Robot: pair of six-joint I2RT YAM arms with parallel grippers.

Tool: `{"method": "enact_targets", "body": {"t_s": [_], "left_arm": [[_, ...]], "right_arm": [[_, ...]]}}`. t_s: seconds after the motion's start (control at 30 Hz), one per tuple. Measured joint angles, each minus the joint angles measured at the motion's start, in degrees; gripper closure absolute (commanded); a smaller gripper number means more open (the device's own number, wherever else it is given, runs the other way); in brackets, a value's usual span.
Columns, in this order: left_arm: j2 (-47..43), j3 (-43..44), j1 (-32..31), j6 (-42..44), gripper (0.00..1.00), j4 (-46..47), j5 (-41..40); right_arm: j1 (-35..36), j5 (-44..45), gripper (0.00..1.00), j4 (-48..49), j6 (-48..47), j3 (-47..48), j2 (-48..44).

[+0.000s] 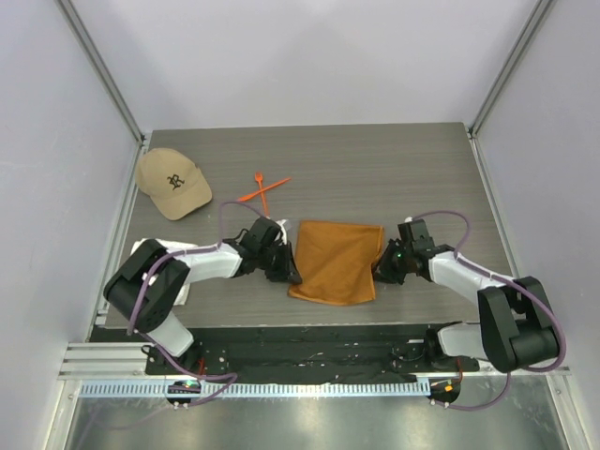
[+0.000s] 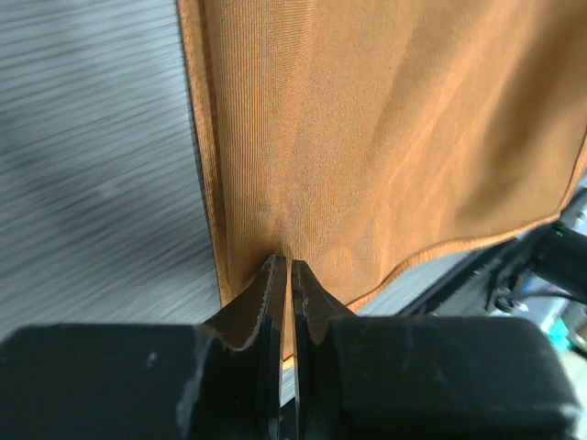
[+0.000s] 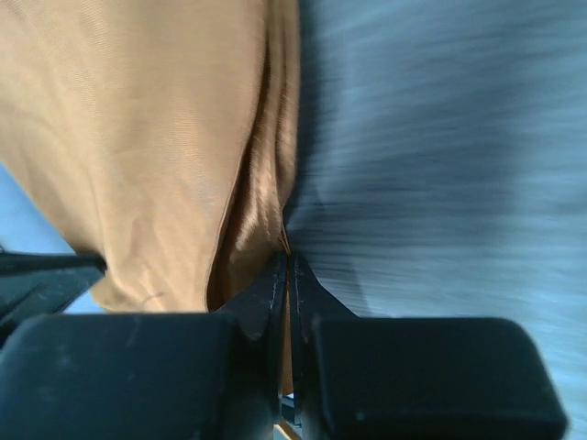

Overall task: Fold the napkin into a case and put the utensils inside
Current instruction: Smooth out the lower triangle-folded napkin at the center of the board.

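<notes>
The rust-orange napkin [image 1: 335,261] lies flat near the table's front edge, between my two arms. My left gripper [image 1: 290,276] is shut on the napkin's [image 2: 367,137] near left corner, and cloth shows pinched between its jaws [image 2: 283,266]. My right gripper [image 1: 380,272] is shut on the napkin's [image 3: 138,137] near right edge, where the cloth bunches into a fold at the fingertips [image 3: 286,259]. Two bright-orange utensils [image 1: 262,190] lie crossed on the table behind the napkin, to the right of the cap.
A tan cap [image 1: 172,183] sits at the back left. A white towel [image 1: 150,251] lies under my left arm at the table's left edge. Dark wood-grain table [image 1: 422,178] extends behind the napkin. The table's front edge runs just below the napkin.
</notes>
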Motion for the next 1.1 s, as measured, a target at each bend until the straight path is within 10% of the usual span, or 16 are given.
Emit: {"method": "enact_targets", "body": {"t_s": [0.27, 0.63, 1.1], "left_arm": [[-8.5, 0.0, 1.0, 2.0, 0.74, -9.7, -9.2], [-0.1, 21.8, 1.9, 7.3, 0.86, -15.1, -8.5], [17.3, 31.8, 9.5, 6.5, 0.90, -12.9, -7.5]], "right_arm": [[4.0, 1.4, 0.86, -2.1, -2.1, 3.9, 3.3], [-1.5, 14.6, 0.64, -11.3, -10.5, 13.4, 4.3], [-1.5, 10.1, 0.86, -6.5, -15.0, 27.3, 19.5]]}}
